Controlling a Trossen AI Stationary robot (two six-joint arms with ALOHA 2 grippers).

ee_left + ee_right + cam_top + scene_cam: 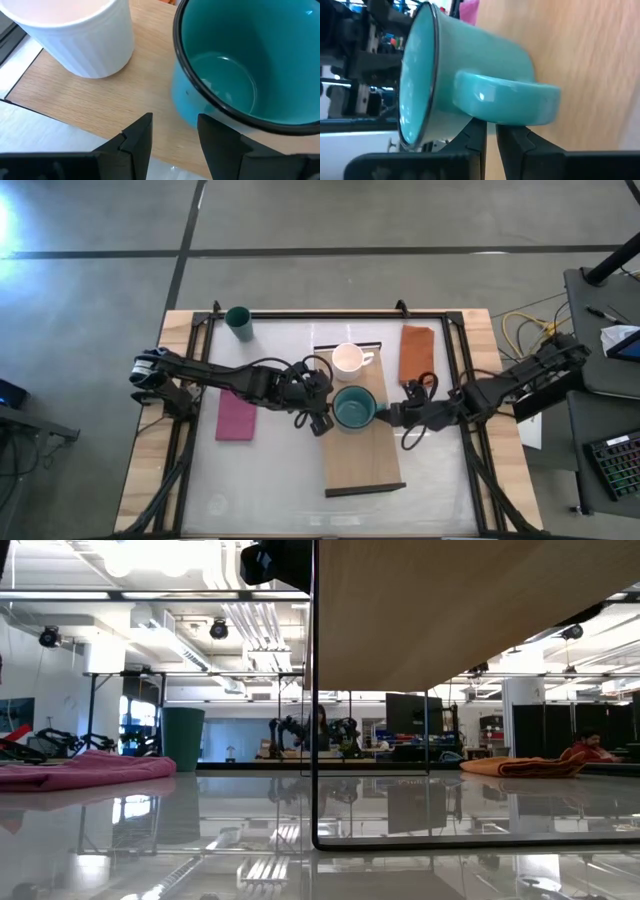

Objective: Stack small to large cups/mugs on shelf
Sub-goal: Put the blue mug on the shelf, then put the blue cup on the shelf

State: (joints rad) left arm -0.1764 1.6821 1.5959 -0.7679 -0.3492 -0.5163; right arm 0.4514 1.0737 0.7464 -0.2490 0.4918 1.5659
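The light-wood shelf [365, 465] stands mid-table. On it stand the small white mug [347, 360] at the far end and the teal mug [353, 408] near the middle, both upright. The dark green tumbler [238, 322] stands on the table at the far left. My left gripper [322, 420] is open and empty just left of the teal mug [235, 75], with the white mug [80, 35] beyond it. My right gripper [392, 417] is shut, rolled on its side, at the teal mug's handle [505, 100]. My right gripper comes slanting down from the table's right side, its shut fingertips [475, 131] right at the teal mug's handle [492, 114]. I cannot tell whether they touch it. The mug stands upright on the shelf.
A magenta cloth [236, 417] lies on the table left of the shelf and an orange cloth [416, 355] lies to its far right. The shelf's near half is bare. A dark frame [330, 315] runs round the table top.
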